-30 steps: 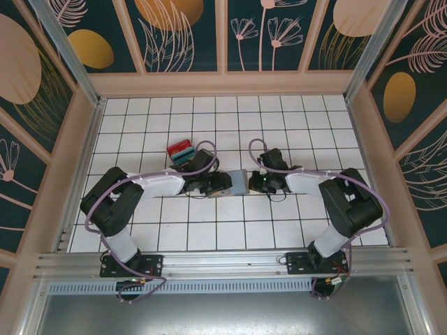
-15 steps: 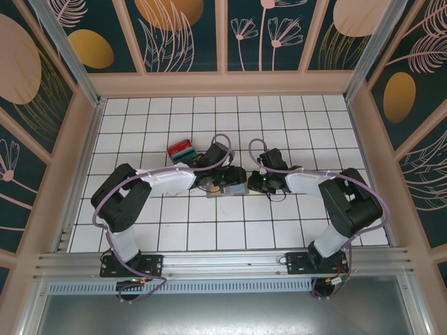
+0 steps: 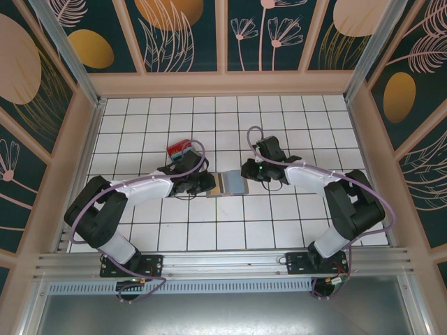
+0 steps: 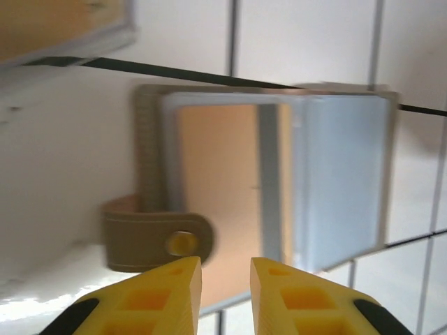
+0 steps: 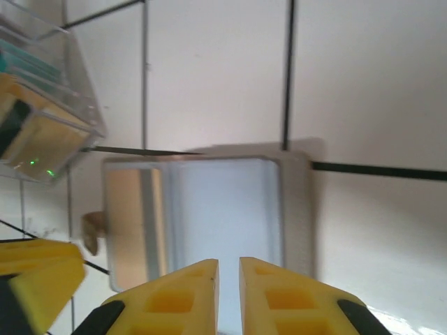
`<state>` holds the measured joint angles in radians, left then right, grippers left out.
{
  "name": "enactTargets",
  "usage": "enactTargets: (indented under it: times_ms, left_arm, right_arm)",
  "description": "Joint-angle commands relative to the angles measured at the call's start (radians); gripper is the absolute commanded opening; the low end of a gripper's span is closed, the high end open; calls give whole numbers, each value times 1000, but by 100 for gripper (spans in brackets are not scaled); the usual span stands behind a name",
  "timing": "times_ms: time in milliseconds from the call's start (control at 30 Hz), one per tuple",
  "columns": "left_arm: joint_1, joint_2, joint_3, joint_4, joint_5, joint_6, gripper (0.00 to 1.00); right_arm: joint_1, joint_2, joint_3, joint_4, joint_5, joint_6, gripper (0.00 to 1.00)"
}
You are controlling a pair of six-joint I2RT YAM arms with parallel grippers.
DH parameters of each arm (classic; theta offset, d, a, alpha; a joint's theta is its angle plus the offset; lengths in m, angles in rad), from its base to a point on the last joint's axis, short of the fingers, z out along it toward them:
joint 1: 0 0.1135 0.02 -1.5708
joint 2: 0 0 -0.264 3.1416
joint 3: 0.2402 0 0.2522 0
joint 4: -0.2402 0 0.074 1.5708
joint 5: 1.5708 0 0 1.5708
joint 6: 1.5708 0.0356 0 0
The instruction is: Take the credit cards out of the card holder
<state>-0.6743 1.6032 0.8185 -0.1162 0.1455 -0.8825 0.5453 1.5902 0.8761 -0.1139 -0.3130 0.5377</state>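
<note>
The card holder [image 3: 232,183] lies open and flat on the white tiles between both grippers. In the left wrist view the card holder [image 4: 335,174] shows a tan card face [image 4: 216,181] in its left panel, a blue-grey right panel and a brown snap tab [image 4: 154,241]. My left gripper [image 4: 225,279] is open just short of the tab and holds nothing; from above the left gripper [image 3: 204,184] sits at the holder's left edge. My right gripper [image 5: 228,269] hovers over the blue-grey panel [image 5: 223,209], jaws a narrow slit apart, empty. Red and teal credit cards [image 3: 181,149] lie stacked behind the left arm.
A clear plastic box [image 5: 42,77] with teal cards stands at the far left of the right wrist view, close to the left gripper's yellow finger [image 5: 38,272]. Wooden walls [image 3: 223,84] ring the tiled floor. Both arms' purple cables [image 3: 253,136] loop above the wrists.
The left gripper reached over the holder, then pulled back left. The holder now lies spread open with its tan panel showing. The right gripper moved up and left to the holder's far right corner.
</note>
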Motion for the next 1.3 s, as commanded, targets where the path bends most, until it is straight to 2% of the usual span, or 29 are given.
enactTargets:
  times_ms: [0,367,1267]
  left_arm:
    - [-1,-3,-22,-24,-16,10,26]
    - [-2,18,-23,29,29,14,27]
    - [-2,93,-18,96,97,4,28]
  right_arm:
    - [41,17,60,-17,-34,7,17]
    - [96,112,105,3,-80,19,18]
    - [101,258,110,46,-188,65,19]
